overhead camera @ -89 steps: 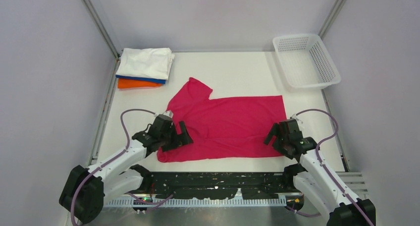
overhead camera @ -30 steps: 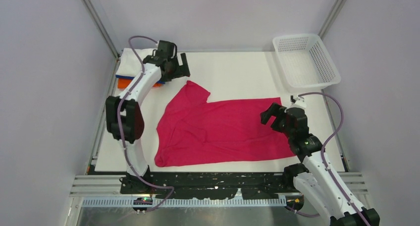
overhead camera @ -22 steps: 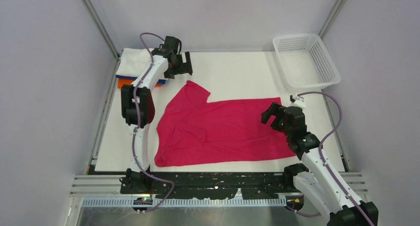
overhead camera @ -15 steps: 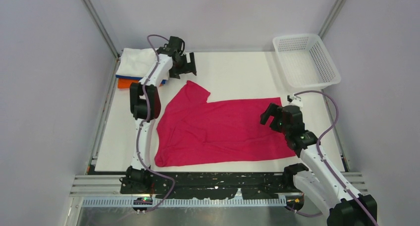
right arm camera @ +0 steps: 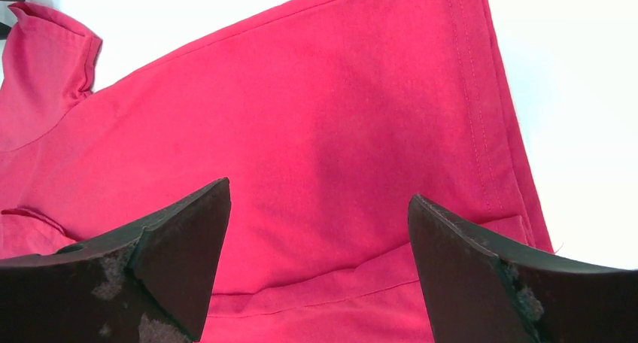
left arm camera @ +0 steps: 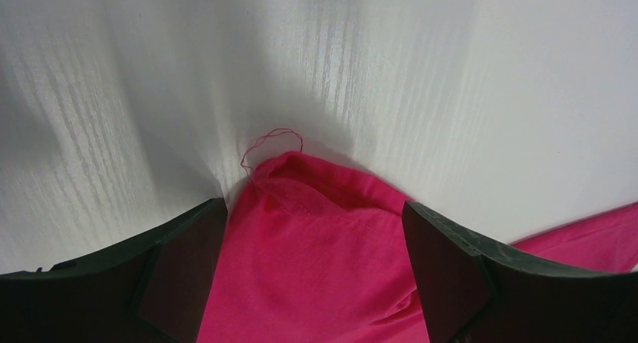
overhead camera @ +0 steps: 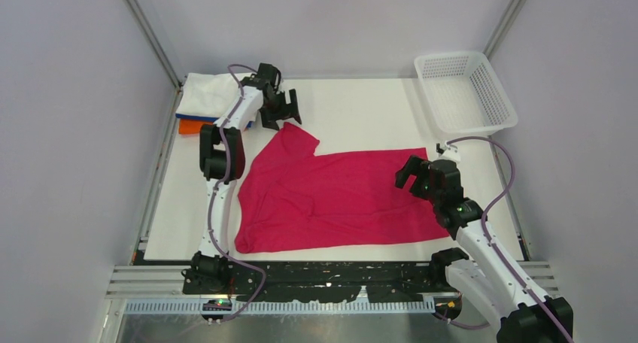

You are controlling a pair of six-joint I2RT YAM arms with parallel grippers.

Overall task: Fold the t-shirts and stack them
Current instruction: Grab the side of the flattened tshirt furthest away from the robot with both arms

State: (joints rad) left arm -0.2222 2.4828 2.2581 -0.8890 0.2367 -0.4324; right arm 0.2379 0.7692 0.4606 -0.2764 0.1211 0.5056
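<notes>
A magenta-red t-shirt [overhead camera: 331, 196] lies half folded on the white table, one sleeve [overhead camera: 295, 138] pointing to the far left. A stack of folded shirts sits at the far left corner: white [overhead camera: 211, 93] on top, blue and orange [overhead camera: 188, 125] edges below. My left gripper [overhead camera: 283, 111] is open, just above the sleeve's tip [left arm camera: 301, 207], and holds nothing. My right gripper [overhead camera: 415, 179] is open over the shirt's right hem [right arm camera: 481, 132], empty.
A white mesh basket [overhead camera: 464, 92] stands at the far right corner. Bare table [overhead camera: 361, 113] lies between the stack and the basket. Grey walls close in on both sides.
My left arm has swung from the shirt's near left edge up to the far sleeve, then lowered toward its tip. My right gripper shifted from the near right corner up the right hem.
</notes>
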